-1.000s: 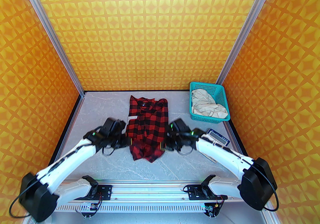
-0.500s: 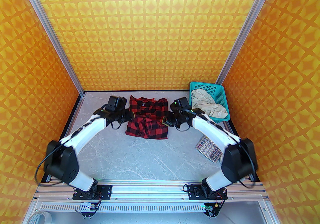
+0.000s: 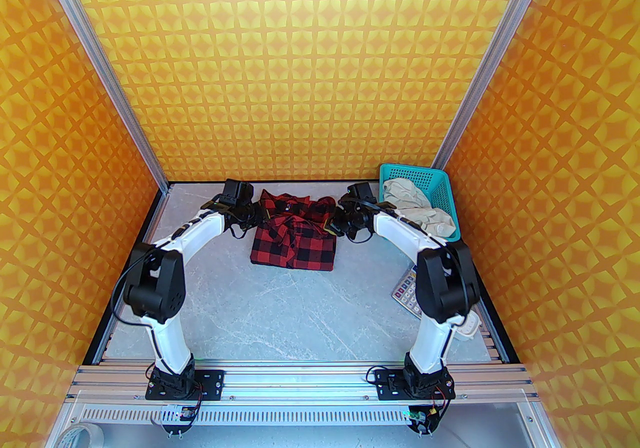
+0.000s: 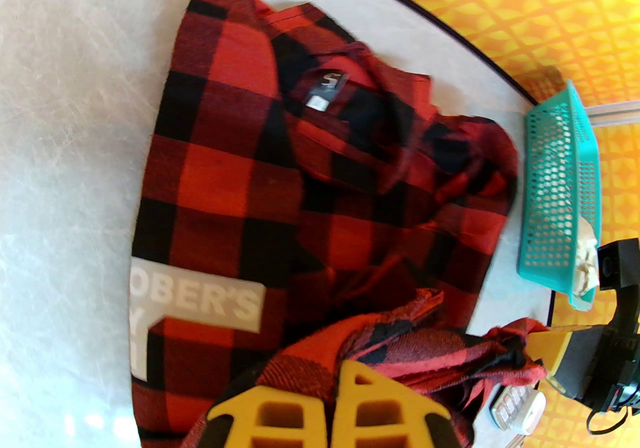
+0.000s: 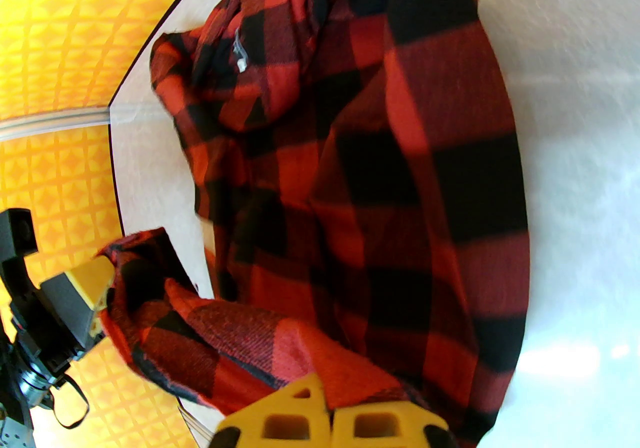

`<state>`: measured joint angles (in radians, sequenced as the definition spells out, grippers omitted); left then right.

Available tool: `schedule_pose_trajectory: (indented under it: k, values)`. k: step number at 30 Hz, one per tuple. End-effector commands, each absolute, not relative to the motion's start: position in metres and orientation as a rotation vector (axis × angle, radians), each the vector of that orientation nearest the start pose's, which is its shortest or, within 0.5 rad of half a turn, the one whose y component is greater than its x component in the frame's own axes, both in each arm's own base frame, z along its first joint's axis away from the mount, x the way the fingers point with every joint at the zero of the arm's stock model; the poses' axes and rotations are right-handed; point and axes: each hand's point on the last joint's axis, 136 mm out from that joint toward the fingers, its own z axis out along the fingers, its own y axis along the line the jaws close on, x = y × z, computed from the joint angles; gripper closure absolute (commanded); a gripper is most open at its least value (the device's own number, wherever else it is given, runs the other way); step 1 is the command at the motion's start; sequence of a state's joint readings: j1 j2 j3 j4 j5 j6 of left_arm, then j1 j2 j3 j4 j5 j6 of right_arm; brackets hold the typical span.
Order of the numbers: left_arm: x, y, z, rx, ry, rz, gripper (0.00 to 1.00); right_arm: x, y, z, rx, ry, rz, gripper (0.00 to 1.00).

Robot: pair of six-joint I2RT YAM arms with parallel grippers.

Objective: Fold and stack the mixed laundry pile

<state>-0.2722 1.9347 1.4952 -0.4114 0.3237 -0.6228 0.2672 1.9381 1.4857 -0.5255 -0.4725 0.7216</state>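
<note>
Nearer than the right gripper [image 3: 331, 228], a grey calculator [image 3: 406, 288] lies. Between that and the left gripper [image 3: 261, 215], each clenched on a hem corner, rests the red-and-black buffalo-check shirt [image 3: 295, 246]. Beyond the right gripper, a crumpled cream garment [image 3: 415, 209] sits in a teal perforated plastic basket [image 3: 442, 195].

Your white left arm [image 3: 197, 232] and white right arm [image 3: 397, 232] stretch far forward, elbows bowed outward. Your left gripper [image 3: 263, 216] and right gripper [image 3: 330, 227] face each other, each clamped on a raised edge of the red-and-black checked cloth shirt [image 3: 295, 248].
</note>
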Motion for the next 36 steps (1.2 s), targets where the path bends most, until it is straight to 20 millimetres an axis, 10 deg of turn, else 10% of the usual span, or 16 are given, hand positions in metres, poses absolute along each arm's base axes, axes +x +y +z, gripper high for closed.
schedule_pose_trajectory:
  k: [1, 9, 14, 22, 28, 36]
  values:
    - [0.509, -0.192, 0.146, -0.256, 2.434, -0.813, 1.0, 0.469, 0.209, 0.116, 0.398, 2.641, 1.004, 1.0]
    - [0.542, -0.188, 0.122, -0.31, 2.407, -0.848, 1.0, 0.498, 0.209, 0.09, 0.392, 2.668, 1.004, 1.0]
    - [0.561, -0.185, 0.106, -0.337, 2.37, -0.887, 0.72, 0.519, 0.213, 0.082, 0.326, 2.62, 1.057, 0.81]
    - [0.579, -0.169, 0.149, -0.295, 2.249, -0.9, 0.43, 0.551, 0.216, 0.158, 0.117, 2.397, 1.153, 0.57]
    - [0.532, -0.156, 0.194, -0.197, 2.244, -0.832, 0.41, 0.517, 0.198, 0.183, 0.098, 2.404, 1.024, 0.54]
    - [0.434, -0.201, 0.14, 0.01, 2.434, -0.854, 0.77, 0.46, 0.242, 0.13, 0.044, 2.473, 1.04, 0.6]
